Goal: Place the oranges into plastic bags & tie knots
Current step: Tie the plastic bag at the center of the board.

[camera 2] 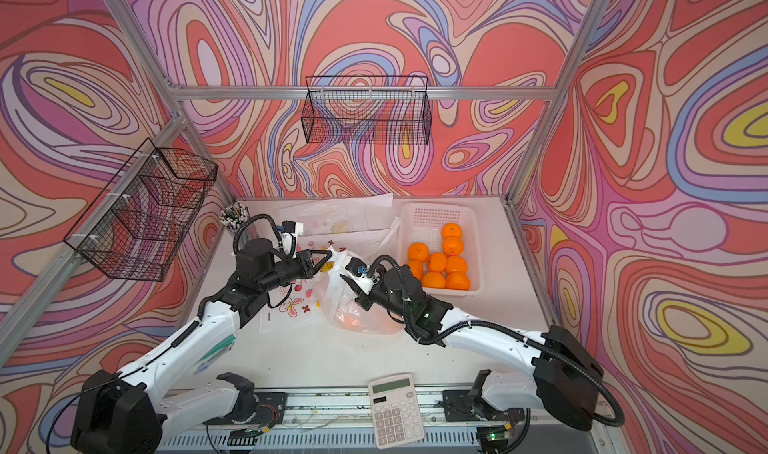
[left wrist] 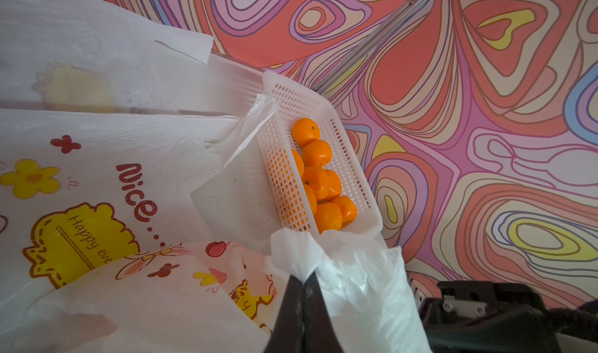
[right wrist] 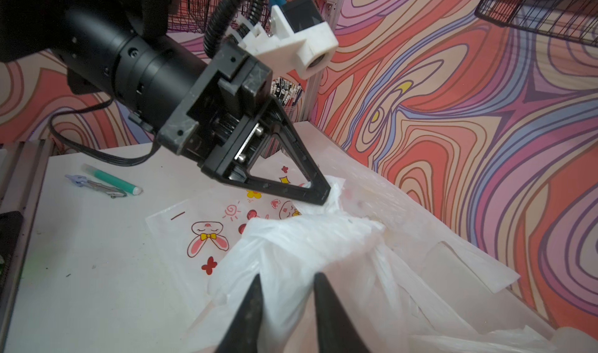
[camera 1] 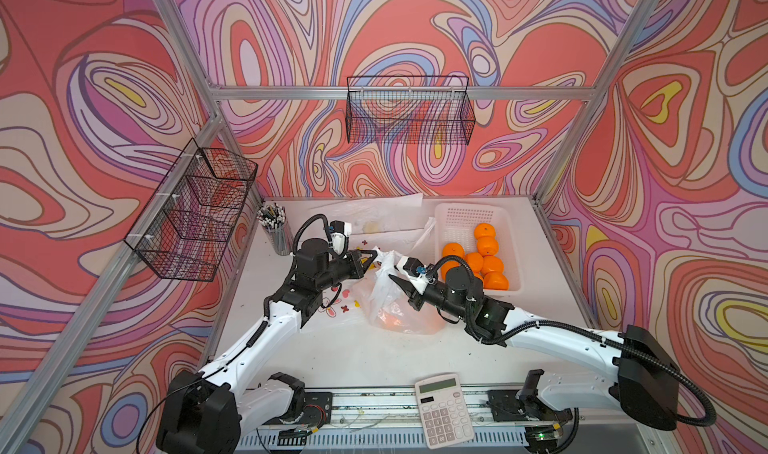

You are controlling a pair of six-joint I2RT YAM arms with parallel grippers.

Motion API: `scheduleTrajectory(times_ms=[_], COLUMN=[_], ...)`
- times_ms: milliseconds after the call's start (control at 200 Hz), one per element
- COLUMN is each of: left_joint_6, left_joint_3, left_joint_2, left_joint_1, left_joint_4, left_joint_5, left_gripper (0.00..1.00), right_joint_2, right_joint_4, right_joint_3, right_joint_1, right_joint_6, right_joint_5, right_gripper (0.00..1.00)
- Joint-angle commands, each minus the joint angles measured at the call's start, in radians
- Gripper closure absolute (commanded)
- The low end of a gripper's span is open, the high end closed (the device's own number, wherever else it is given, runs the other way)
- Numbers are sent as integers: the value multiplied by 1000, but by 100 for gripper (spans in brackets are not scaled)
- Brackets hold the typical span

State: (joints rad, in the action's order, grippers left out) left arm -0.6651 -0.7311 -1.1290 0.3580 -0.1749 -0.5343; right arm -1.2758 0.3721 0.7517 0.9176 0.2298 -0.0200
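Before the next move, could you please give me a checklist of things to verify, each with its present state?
1. Left gripper shut on bag handle: ok.
2. Right gripper gripping the bag: jaws apart, plastic between them, cannot tell.
3. Oranges inside bag: orange shows through the plastic, ok.
4. Bag tied shut: not yet, not ok.
5. Basket emptied: loose oranges inside, not ok.

A calculator (camera 1: pixel 444 410) sits at the front edge, a pen cup (camera 1: pixel 275 231) stands back left.
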Motion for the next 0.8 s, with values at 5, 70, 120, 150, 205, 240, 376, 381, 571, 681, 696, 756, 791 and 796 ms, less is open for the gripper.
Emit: scheduleTrajectory(times_ms=[5, 70, 120, 150, 205, 240, 376, 381, 571, 681, 696, 756, 791, 796], left_joint_6=[31, 69, 98, 113, 140, 157, 212, 214, 282, 311, 314, 331, 337, 339], left_joint_3=[-15, -31, -48, -59, -78, -91, -147, -150, -305, -384, -389, -419, -432, -433], left_joint_2=[8, 17, 23, 26, 31, 33, 39, 40, 46, 67, 72, 95, 114, 115], left_joint_1=[-6, -7, -13, -17, -26, -28, -29, -29, -29, -29, -28, -28, -28, -28], left_joint_4=[22, 63, 95, 109, 130, 140, 149, 150, 206, 252, 258, 283, 297, 298], left_joint_5=[22, 69, 102, 116, 141, 155, 172, 170, 154, 170, 173, 181, 192, 193], left_gripper=[100, 100, 100, 100, 100, 100, 100, 100, 100, 100, 100, 100, 100, 100], right_joint_2=[18, 42, 65, 80, 104, 117, 165, 168, 151, 85, 77, 54, 44, 43], right_joint_4=[16, 2, -18, -34, -82, -116, -228, -230, -379, -452, -458, -471, -470, -470], right_joint_3=[7, -8, -19, -23, -28, -27, -7, -6, 189, 338, 353, 399, 416, 418], right_joint_1=[3, 4, 3, 3, 4, 4, 3, 4, 3, 3, 4, 3, 3, 3], right_joint_6=[12, -1, -24, -36, -71, -91, -189, -192, -230, -231, -234, -242, -248, -248], right_joint_5=[18, 39, 68, 88, 131, 157, 230, 232, 273, 256, 257, 257, 264, 264], right_gripper=[100, 100, 100, 100, 100, 100, 100, 100, 100, 100, 100, 100, 100, 100])
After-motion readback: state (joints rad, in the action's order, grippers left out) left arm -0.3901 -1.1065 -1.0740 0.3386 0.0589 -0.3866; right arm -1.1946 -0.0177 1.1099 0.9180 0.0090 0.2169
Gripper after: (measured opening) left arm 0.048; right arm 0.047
